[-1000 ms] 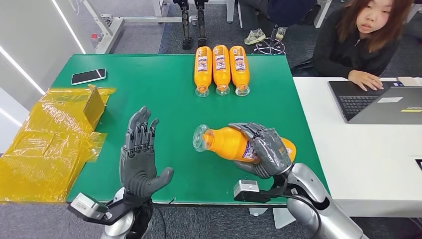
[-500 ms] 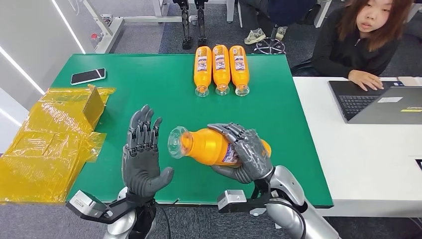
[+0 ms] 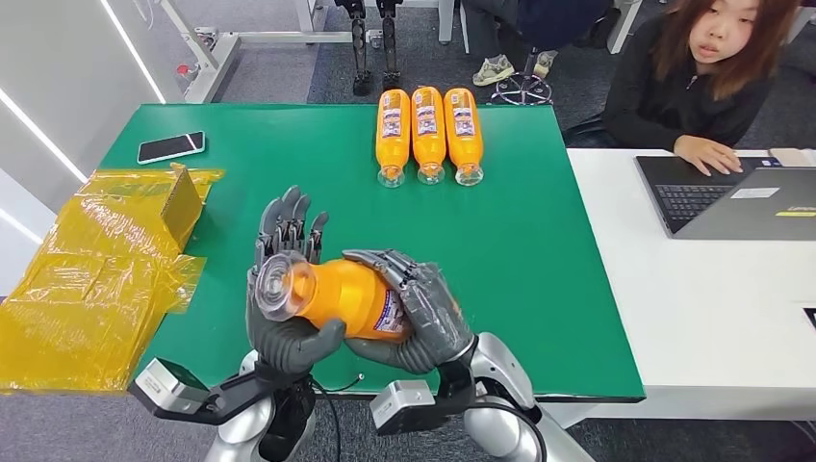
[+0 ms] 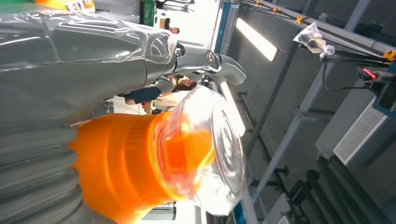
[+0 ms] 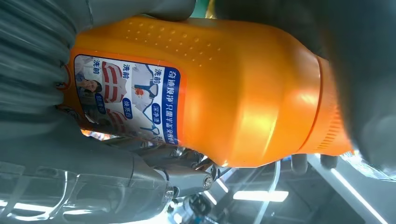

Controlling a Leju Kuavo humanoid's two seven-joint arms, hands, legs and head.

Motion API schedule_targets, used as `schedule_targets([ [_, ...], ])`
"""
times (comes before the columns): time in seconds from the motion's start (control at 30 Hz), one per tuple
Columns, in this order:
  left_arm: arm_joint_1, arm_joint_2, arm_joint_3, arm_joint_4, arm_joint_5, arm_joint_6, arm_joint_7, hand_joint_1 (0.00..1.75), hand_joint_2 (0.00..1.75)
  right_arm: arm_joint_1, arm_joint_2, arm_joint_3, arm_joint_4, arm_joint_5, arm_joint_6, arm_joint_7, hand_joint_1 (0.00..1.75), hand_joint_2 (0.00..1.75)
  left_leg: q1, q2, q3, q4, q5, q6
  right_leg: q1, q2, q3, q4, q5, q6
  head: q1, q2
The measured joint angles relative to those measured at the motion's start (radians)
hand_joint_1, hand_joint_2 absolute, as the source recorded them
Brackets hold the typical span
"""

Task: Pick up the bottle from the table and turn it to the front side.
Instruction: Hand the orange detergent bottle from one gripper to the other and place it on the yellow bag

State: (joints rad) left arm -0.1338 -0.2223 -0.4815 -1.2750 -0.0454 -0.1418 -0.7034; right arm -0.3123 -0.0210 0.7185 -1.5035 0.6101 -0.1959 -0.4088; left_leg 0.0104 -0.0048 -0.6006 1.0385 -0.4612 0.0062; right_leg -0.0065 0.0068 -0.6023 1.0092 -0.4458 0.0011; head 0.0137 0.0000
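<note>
Glossy orange detergent bottle (image 3: 337, 296), clear domed cap, held above green worktop (image 3: 539, 260): gripped by right hand (image 3: 423, 313), cradled by left hand (image 3: 284, 332). Dimpled shoulder and printed label (image 5: 128, 100) resolved in right wrist view.

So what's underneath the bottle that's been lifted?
The left hand cups the bottle from below near its clear cap end, and the right hand wraps the labelled end. The green table lies below; the patch directly under the bottle is hidden.
</note>
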Motion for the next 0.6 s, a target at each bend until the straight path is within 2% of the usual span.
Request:
schedule_targets([
  [0.23,-0.021,-0.001,0.000,0.005,-0.011,-0.012,0.000,0.00,1.75,0.018,0.028,0.038,0.010,-0.044,0.009,0.005,1.75,1.75,0.000,0.000,0.000,0.000,0.000,0.000,0.000,0.000,-0.001,0.000,0.000,0.000,0.000,0.000],
  [0.27,-0.024,-0.001,0.001,0.008,-0.013,-0.010,0.000,0.05,1.75,0.019,0.030,0.042,0.012,-0.048,0.009,0.006,1.75,1.75,0.000,0.000,-0.001,0.000,0.000,0.000,0.000,0.000,-0.001,0.000,0.000,0.000,0.000,0.000],
  [0.4,-0.027,0.001,0.004,0.023,-0.013,0.003,0.000,1.64,1.75,0.021,0.038,0.056,0.025,-0.052,0.007,0.011,1.75,1.75,0.000,0.000,-0.001,0.000,0.000,0.000,0.000,0.000,-0.001,0.000,0.000,0.000,0.000,0.000],
  [0.47,-0.028,0.001,0.006,0.030,-0.009,0.006,0.000,1.75,1.75,0.022,0.042,0.057,0.031,-0.050,0.005,0.015,1.75,1.75,0.000,0.000,-0.001,0.000,0.000,0.000,0.000,0.000,-0.001,0.000,0.000,0.000,0.000,0.000],
  [0.6,-0.028,0.003,0.009,0.037,-0.005,0.010,0.000,1.75,1.75,0.021,0.046,0.057,0.040,-0.050,0.001,0.018,1.75,1.75,0.000,0.000,-0.001,0.000,0.000,0.000,0.000,0.000,-0.001,0.000,0.000,0.000,0.000,0.000],
])
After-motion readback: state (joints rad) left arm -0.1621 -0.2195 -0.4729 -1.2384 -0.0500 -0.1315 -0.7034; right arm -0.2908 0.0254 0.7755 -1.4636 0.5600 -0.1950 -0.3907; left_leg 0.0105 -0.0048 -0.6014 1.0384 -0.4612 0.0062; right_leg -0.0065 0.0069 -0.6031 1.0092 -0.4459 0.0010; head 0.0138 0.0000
